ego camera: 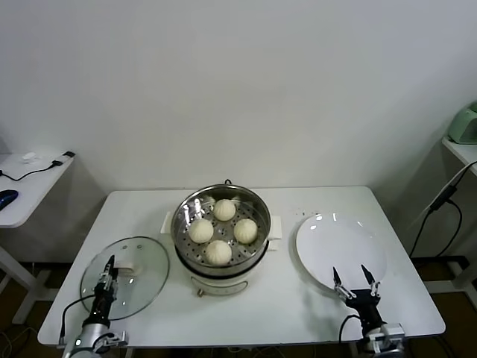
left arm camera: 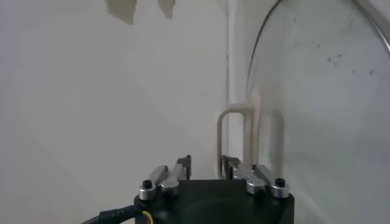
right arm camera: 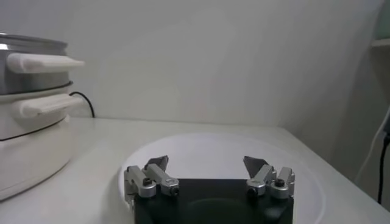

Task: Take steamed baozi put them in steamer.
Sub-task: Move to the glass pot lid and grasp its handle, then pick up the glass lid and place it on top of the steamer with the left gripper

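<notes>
**A:** What do you have on the worktop point(ego camera: 283, 298), from the biggest thing down?

**B:** One steamer point(ego camera: 264, 216) stands in the middle. One white plate point(ego camera: 328, 239) lies on my right side and one glass lid point(ego camera: 145, 280) lies flat on my left side. There are four baozi point(ego camera: 218, 252), and all four already sit on the perforated tray inside the steamer. The plate carries nothing. I judge the loading is done and only the lid is left to deal with.

**A:** And your tools?

**B:** I have two. My left tool point(ego camera: 110, 267) hangs low over the lid, just beside its cream handle point(left arm camera: 222, 131). Its fingers point(left arm camera: 183, 165) are drawn near to each other with a narrow gap between them. I cannot tell whether they pinch the handle or only stand in front of it. My right tool point(ego camera: 355, 281) waits at the near rim of the plate, spread wide and holding nothing.

**A:** What could go wrong from here?

**B:** The handle is thin and seems off to one side of my left tool. If I close there, one finger may push the handle instead of gripping it, and the lid would slide on the smooth worktop. With a weak pinch, I think the lid could tilt when lifted and slip out. It could then knock the steamer's rim or press on the baozi.
</notes>
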Available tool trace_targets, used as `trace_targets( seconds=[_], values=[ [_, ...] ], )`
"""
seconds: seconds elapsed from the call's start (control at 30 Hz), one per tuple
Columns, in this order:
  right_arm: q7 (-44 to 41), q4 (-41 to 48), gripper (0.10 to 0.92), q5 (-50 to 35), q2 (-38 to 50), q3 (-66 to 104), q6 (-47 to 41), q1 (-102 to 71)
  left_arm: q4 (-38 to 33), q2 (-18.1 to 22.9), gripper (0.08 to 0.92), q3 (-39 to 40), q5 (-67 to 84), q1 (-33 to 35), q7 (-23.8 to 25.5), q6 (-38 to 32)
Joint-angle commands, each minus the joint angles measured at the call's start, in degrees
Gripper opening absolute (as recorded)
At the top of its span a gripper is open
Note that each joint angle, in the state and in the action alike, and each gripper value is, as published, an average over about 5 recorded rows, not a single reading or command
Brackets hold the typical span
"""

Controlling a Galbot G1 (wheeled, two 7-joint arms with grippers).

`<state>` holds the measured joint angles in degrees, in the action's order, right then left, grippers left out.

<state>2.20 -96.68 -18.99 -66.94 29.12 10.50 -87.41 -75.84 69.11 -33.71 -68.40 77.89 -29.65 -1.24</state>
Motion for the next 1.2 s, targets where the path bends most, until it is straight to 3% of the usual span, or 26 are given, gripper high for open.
trace_targets(
  seconds=[0.03,0.3,0.57,0.77,0.97,1.2],
  values=[
    [0.5,-0.2,0.823,0.7,-0.1,-0.6,0.1,0.5,0.5,0.7,0.349,-0.2,0.2,-0.5,-0.2,0.3],
    [0.6,-1.6,0.823,0.9,0.7,-0.7,-0.7,0.6,-8.8,-0.4,0.146,-2.5,3.7,2.9,2.9,0.1],
    [2.4,-3.7,0.823,3.4,1.2,-0.2,-3.4,0.6,-24.8,-6.0,0.137,-7.3,13.5,9.1,10.5,1.6],
    [4.1,-5.7,0.823,5.2,1.4,-0.7,-5.6,1.3,-38.9,-9.9,0.137,-8.2,19.6,10.3,22.3,13.6],
    [3.8,-6.0,0.823,6.5,1.3,-1.0,-4.8,1.2,-49.5,-8.1,0.137,-1.8,14.3,6.2,31.1,22.4],
    [3.5,-5.9,0.823,7.4,1.1,-1.2,-2.1,0.3,-51.3,-5.3,0.137,16.5,-0.5,-2.3,36.9,31.4]
  ],
)
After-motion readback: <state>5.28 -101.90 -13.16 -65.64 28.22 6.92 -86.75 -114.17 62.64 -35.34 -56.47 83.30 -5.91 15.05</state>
